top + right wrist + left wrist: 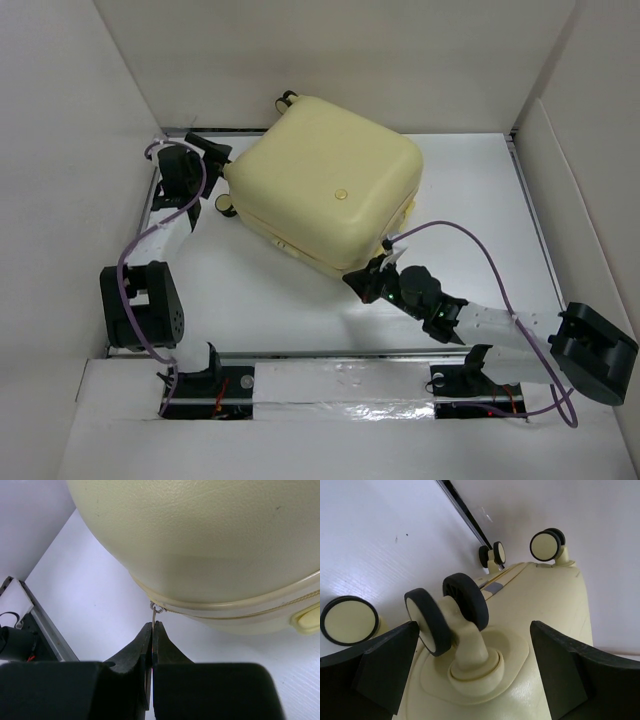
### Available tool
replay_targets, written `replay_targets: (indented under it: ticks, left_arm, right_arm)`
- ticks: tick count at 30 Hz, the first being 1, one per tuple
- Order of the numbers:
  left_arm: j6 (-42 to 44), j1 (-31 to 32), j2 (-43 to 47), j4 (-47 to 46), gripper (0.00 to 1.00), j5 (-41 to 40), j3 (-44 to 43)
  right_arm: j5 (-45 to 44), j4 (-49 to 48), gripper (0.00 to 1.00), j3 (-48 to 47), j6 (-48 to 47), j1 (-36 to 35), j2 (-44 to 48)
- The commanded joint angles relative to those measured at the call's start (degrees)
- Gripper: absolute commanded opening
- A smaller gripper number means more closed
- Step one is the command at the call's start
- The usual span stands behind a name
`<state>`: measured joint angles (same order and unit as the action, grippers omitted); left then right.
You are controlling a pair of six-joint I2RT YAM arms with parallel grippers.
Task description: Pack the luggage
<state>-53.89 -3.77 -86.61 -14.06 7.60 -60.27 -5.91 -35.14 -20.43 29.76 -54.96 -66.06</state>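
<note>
While the luggage [325, 185] lies closed on the table [270, 300], the right gripper [152, 630] pinches its zipper pull [154, 614] at the near seam; the left gripper [472, 650] stands wide around a wheel [465, 600]. Zipping appears to be the step in hand; next, the pull must follow the seam, with the case braced.

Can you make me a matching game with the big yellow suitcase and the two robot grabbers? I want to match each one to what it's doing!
Column one:
A. pale yellow hard-shell suitcase
B. left gripper
C. right gripper

Column two:
1. shut on the thin metal zipper pull
2. closed, lying on the white table
3. open, a yellow-and-black wheel between its fingers

Pairs: A-2, B-3, C-1.
</note>
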Motion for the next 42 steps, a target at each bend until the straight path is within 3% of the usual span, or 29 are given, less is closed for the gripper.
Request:
replay_targets:
  ticks: [1,8,14,19,24,27,30,35,42]
  left_arm:
    - [0.5,-0.2,-2.3,-2.0,0.92,2.7,-4.4]
    - [-1.2,-0.2,-8.0,-3.5,0.88,4.4,-7.0]
    - [-2.8,-0.2,-9.8,-5.9,0.77,4.4,-8.3]
    - [-3.4,-0.2,-12.4,-6.5,0.51,4.7,-10.7]
    - [-4.6,-0.2,-15.2,-6.3,0.37,6.8,-13.0]
    - [-6.2,-0.2,-14.9,-7.8,0.02,7.9,-12.2]
    - [-5.9,-0.2,-11.4,-11.9,0.0,6.6,-7.1]
    - [-6.6,0.3,1.2,-24.5,0.0,2.3,12.2]
    - [-6.5,12.3,14.8,-37.8,0.0,-1.0,38.6]
  right_arm:
    - [7.7,-6.1,0.0,0.3,0.4,-2.1,0.3]
    - [7.8,-5.9,0.0,0.8,0.7,-2.6,0.4]
    - [7.7,-5.5,0.0,1.1,0.7,-2.6,0.4]
    - [7.6,-5.6,0.0,1.1,0.8,-2.6,0.1]
    - [7.3,-4.9,0.0,1.1,0.8,-2.6,0.1]
    - [7.0,-4.6,0.0,1.1,0.7,-2.6,0.2]
    - [5.9,-4.8,0.0,1.2,0.3,-2.6,0.8]
    - [4.7,-0.4,0.0,0.0,-0.9,-0.2,5.1]
    - [1.3,13.5,0.0,-4.5,-6.6,2.4,13.3]
